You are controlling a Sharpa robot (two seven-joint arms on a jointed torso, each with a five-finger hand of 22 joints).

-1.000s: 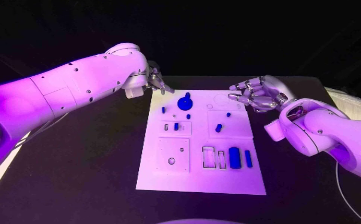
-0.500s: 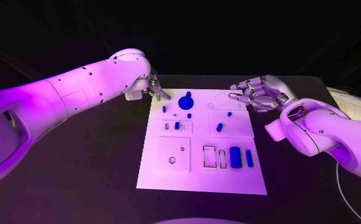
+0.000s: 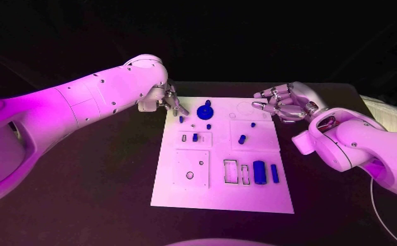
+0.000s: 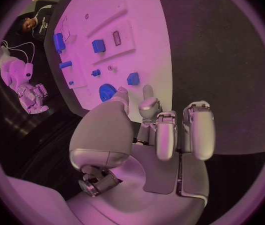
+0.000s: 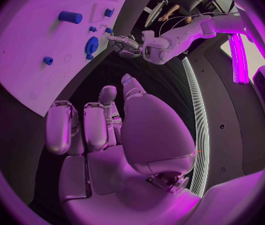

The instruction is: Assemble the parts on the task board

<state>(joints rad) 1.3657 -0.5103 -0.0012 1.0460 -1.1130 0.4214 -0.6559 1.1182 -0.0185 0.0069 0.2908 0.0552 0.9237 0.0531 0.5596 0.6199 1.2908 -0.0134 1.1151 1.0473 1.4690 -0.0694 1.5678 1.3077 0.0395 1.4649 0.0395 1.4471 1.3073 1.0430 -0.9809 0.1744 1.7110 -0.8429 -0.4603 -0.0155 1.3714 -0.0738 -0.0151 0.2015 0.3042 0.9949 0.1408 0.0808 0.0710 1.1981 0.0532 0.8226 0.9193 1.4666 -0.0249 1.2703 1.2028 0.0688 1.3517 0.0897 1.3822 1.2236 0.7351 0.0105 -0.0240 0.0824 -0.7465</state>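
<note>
While hovering, left hand empty | right hand curled, empty

The left arm hides most of the left hand.

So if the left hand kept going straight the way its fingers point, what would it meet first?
Probably the white task board, near its far left corner. The left hand points almost straight down at it from a little way above.
</note>
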